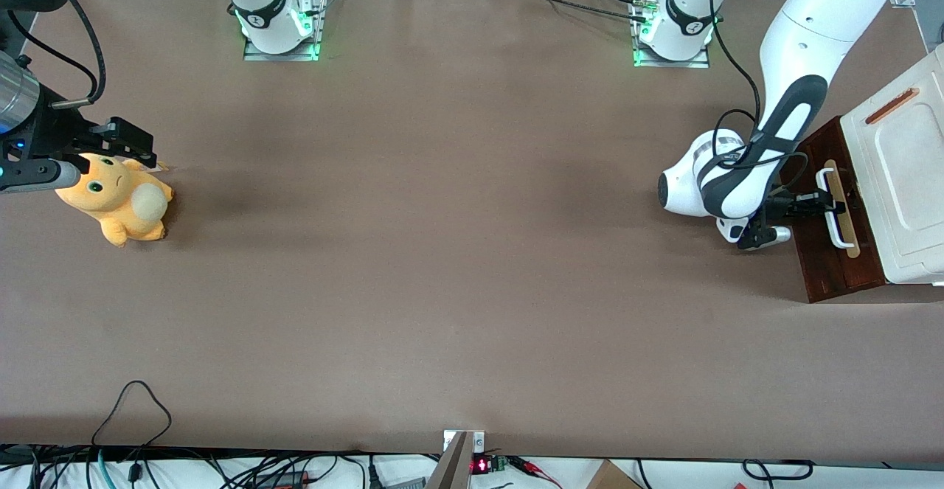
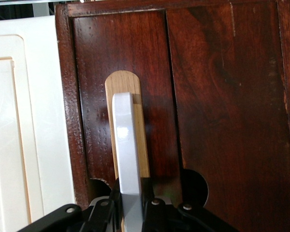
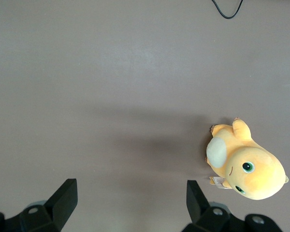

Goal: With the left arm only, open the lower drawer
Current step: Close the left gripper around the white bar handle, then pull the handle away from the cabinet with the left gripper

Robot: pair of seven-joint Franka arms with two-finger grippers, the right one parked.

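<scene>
A: Where does the tool (image 1: 824,200) stand relative to the cabinet (image 1: 901,179)?

B: Right in front of it, at the working arm's end of the desk (image 1: 457,253). The left arm (image 1: 774,127) reaches low, and the wrist camera shows the black fingers (image 2: 117,205) pressed against both sides of the white loop handle (image 2: 126,154), so the tool is pinching that handle.

A: And the lower drawer (image 1: 837,253)?

B: Its dark reddish-brown front faces away from the cabinet toward the middle of the desk. The handle sits on a pale wood strip (image 2: 140,130) on that front. I judge the drawer barely out, if at all; no pale inside shows.

A: What could go wrong?

B: The handle looks smooth and glossy, so a pull may let the fingers slide off if the pinch is light. A pull angled off the drawer's line could jam it in the cabinet, or drag the whole cabinet along the desk, since nothing visibly holds it down.

A: Anything else nearby to hit?

B: No. The orange plush toy (image 1: 118,198) lies well apart from the cabinet, at the parked arm's end.

A: Count things for me.

B: One cabinet, one dark drawer front with one white handle and one wood strip, one plush toy, and one tool at work on the handle.
</scene>
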